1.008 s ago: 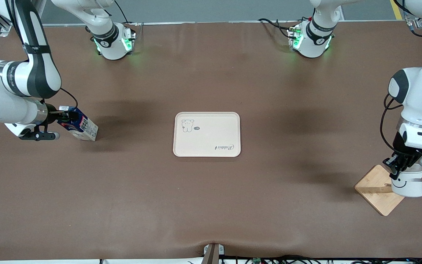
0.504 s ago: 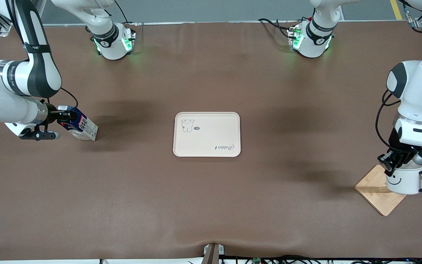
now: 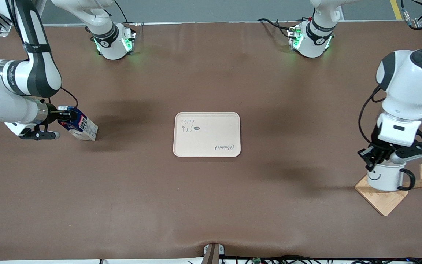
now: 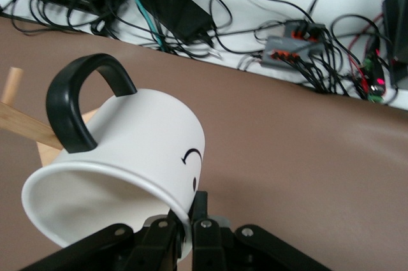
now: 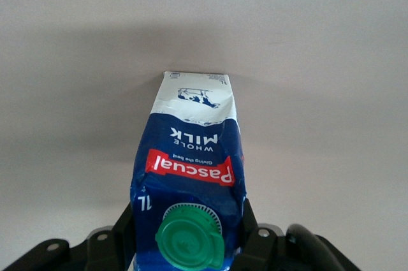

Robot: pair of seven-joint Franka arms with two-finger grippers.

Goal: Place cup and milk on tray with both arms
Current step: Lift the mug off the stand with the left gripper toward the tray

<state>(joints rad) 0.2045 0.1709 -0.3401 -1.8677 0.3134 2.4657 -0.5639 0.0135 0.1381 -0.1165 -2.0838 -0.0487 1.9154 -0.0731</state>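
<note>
Brown table [image 3: 211, 205]: right tool [image 3: 61, 116] pinching milk [image 3: 81, 127] (upright).

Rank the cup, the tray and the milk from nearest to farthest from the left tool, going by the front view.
1. The cup, gripped by its rim in the left tool, over the wooden stand.
2. The tray, at mid-table.
3. The milk, at the right arm's end, gripped by the right tool.

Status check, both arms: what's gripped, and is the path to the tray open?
Left gripper shut on cup rim, over wooden stand. Right gripper shut on milk top, carton on table. Tray bare; nothing between.
</note>
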